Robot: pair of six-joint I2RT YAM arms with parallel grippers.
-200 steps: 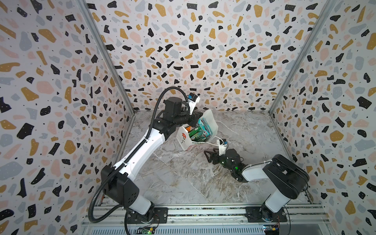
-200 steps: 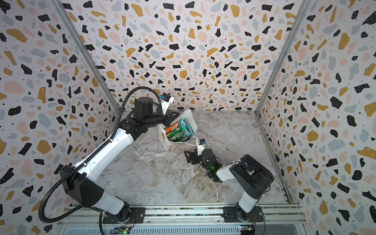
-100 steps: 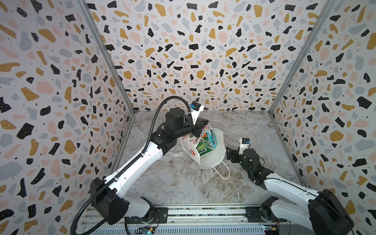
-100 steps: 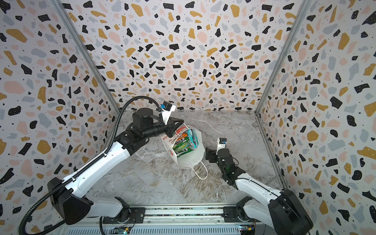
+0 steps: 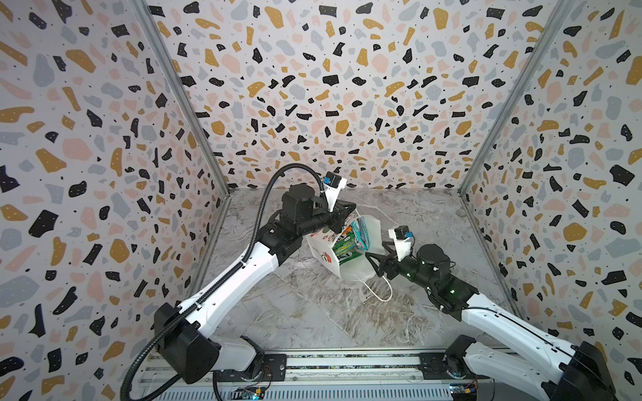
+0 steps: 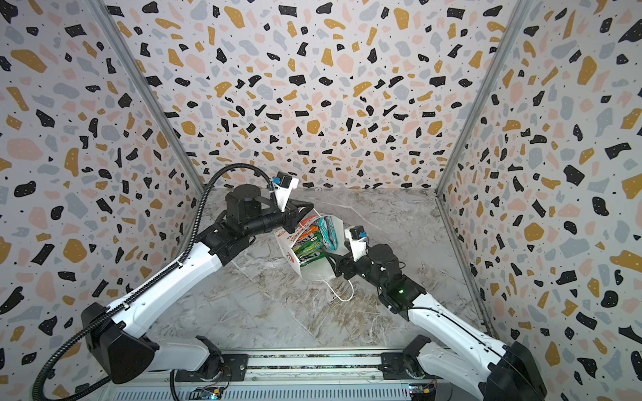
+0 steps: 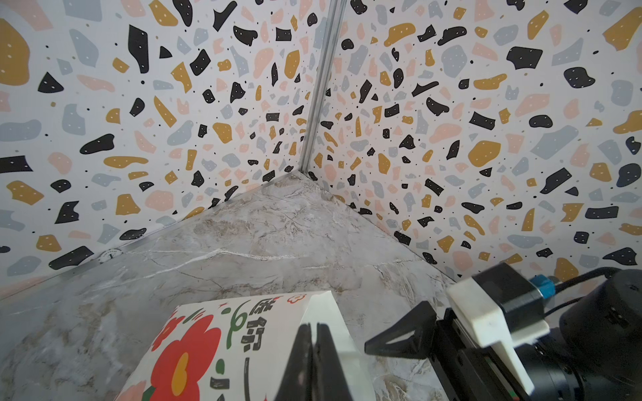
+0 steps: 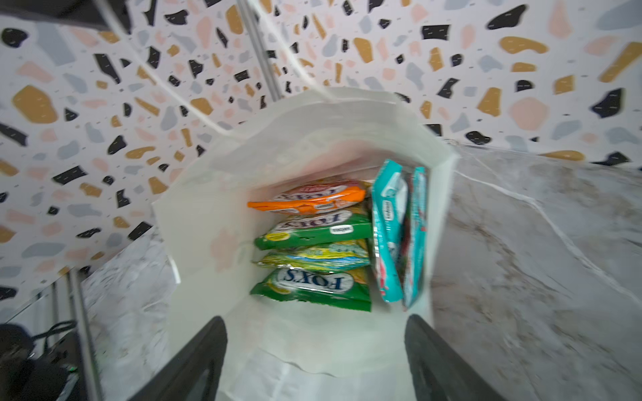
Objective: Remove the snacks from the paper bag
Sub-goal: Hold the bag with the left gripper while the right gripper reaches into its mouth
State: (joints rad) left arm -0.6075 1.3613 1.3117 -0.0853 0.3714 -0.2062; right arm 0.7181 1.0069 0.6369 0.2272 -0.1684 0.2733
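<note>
Right arm, moved: half a second ago the right gripper (image 5: 377,252) hung just beside the paper bag (image 5: 323,255). We now find it at the bag's mouth. The bag itself has barely shifted.
Left arm: it reaches over the bag from the side opposite the mouth.
Left gripper (image 7: 314,350): the jaws are pressed flat together on the bag's upper rim, just beside the narrow side with the red flower. We judge this pinch is what keeps the bag tipped, with its mouth turned toward the right arm.
Paper bag: it is tilted with its lower edge on the marble tabletop (image 5: 305,319). The mouth gapes wide, so the inside shows in both top views.
Snacks (image 8: 312,231): every pouch we can see is inside the bag and none lies outside it. Orange, green, yellow-green and green pouches are stacked flat. Teal pouches stand on edge against the bag's wall, touching that stack.
Cord handle (image 5: 382,295): it hangs slack from the bag's mouth onto the tabletop, below the right gripper. We think it could snag an entering finger.
Right gripper: the jaws are spread wide and hold nothing. They are level with the bag's rim and aimed at the stack. The nearest green pouch looks to us like the likeliest first pick.
</note>
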